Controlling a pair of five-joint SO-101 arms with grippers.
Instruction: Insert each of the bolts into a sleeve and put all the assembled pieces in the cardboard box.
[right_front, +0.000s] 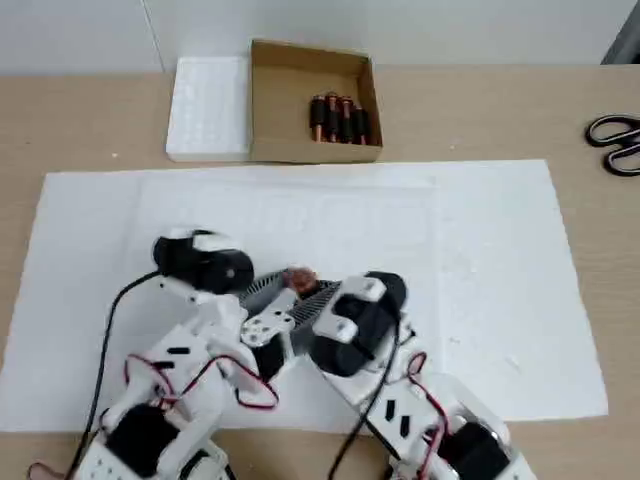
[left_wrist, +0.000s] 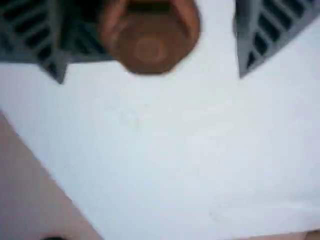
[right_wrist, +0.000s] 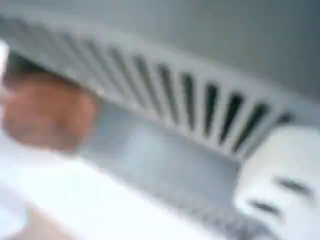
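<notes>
Bolt (right_front: 298, 278) is well short of the cardboard box (right_front: 280, 100), head-on to our left tool (left_wrist: 150, 71), whose fingers (left_wrist: 260, 40) stand apart either side of it. Right tool (right_front: 320, 296) sits just beside; its grip we can't tell.

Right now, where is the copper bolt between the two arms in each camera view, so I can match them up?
High view: the copper bolt shows a little left of centre, over the near half of the white sheet.
Left wrist view: the copper bolt is close up, hex head toward the camera.
Right wrist view: the copper bolt is a blurred shape close to the lens.
Shared landmark: the white sheet beneath it.
</notes>
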